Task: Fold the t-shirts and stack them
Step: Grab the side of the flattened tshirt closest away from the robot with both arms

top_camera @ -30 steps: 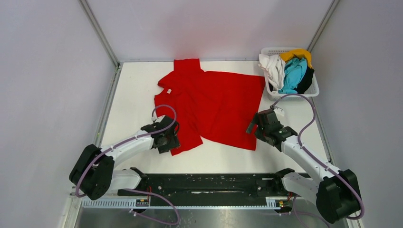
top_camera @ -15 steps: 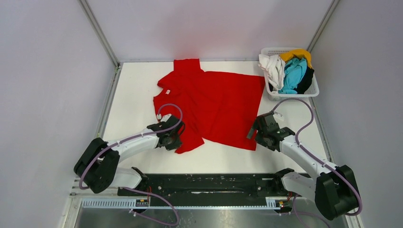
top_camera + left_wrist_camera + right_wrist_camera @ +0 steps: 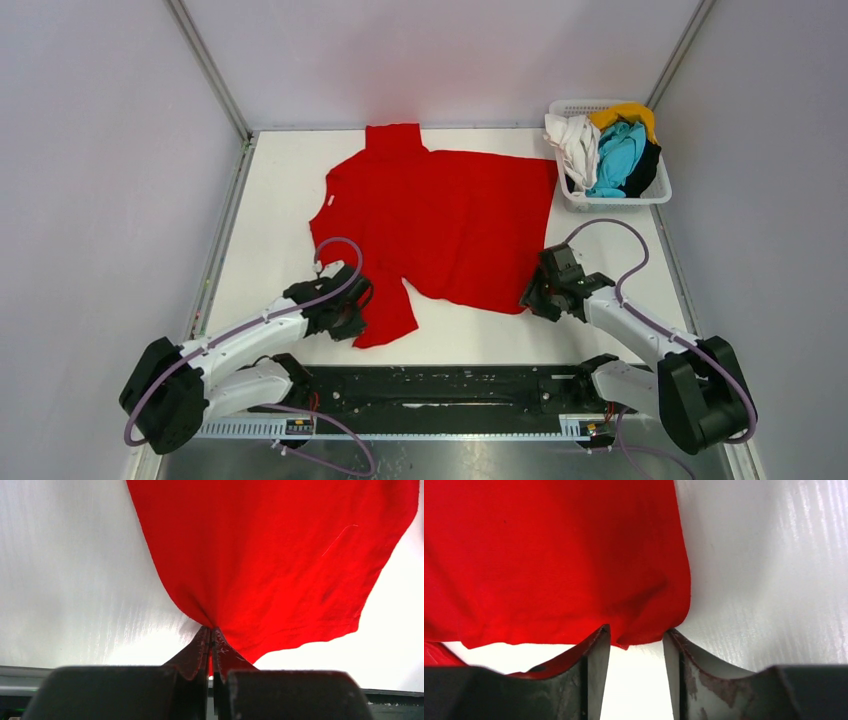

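Observation:
A large red t-shirt (image 3: 450, 225) lies spread on the white table, collar to the left. My left gripper (image 3: 352, 312) is shut on the cloth at the shirt's near left edge, beside the sleeve. In the left wrist view the jaws (image 3: 211, 630) are pinched together on a pulled-up peak of red fabric (image 3: 270, 555). My right gripper (image 3: 530, 298) sits low at the shirt's near right corner. In the right wrist view its jaws (image 3: 636, 632) stand apart, with the corner of the red shirt (image 3: 549, 555) lying between the fingertips, not clamped.
A white lattice basket (image 3: 660, 192) at the back right holds crumpled white (image 3: 572, 145), turquoise (image 3: 618, 160), yellow (image 3: 625, 112) and black (image 3: 648, 165) t-shirts. Metal frame rails run along the table's left and right sides. The black base rail lies along the near edge.
My left gripper shut on the shirt's left edge and drew it toward the near left, spreading that folded side out. My right gripper dropped to the near right corner and its jaws narrowed.

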Controlling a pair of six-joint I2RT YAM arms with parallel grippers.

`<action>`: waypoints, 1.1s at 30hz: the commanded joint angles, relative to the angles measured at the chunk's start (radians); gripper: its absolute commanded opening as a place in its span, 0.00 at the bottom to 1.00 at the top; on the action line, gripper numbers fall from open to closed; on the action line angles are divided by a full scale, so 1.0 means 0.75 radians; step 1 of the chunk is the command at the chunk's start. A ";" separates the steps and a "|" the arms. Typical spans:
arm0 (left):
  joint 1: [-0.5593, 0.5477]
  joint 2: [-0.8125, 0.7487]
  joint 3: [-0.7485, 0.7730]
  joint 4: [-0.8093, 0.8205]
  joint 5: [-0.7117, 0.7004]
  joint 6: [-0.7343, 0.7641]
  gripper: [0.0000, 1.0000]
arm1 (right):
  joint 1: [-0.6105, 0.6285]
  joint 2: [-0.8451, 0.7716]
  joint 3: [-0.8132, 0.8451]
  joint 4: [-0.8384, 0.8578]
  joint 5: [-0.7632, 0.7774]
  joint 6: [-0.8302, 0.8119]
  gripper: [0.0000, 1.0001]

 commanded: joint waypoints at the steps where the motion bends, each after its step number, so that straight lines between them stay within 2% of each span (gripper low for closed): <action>1: -0.017 -0.057 -0.030 -0.053 0.032 -0.074 0.00 | 0.023 0.044 -0.064 -0.068 -0.073 0.025 0.45; 5: -0.029 -0.115 -0.017 -0.123 0.039 -0.086 0.00 | 0.031 -0.034 -0.065 -0.169 -0.043 0.045 0.18; 9: -0.059 -0.251 0.014 -0.296 0.067 -0.091 0.00 | 0.036 -0.199 -0.024 -0.361 -0.009 0.013 0.08; 17: -0.100 -0.541 0.017 -0.481 0.269 -0.109 0.00 | 0.040 -0.512 0.015 -0.787 -0.010 0.028 0.09; 22: -0.112 -0.619 0.024 -0.343 0.427 -0.019 0.00 | 0.040 -0.612 -0.029 -0.728 -0.072 0.020 0.11; 25: -0.112 -0.576 0.050 -0.164 0.474 0.024 0.00 | 0.040 -0.574 -0.026 -0.653 -0.072 0.004 0.11; 28: -0.110 -0.444 0.119 0.018 0.417 0.078 0.00 | 0.040 -0.515 0.000 -0.562 -0.073 -0.013 0.11; 33: -0.036 -0.165 0.337 0.077 0.243 0.168 0.00 | 0.040 -0.400 0.096 -0.506 -0.054 -0.046 0.12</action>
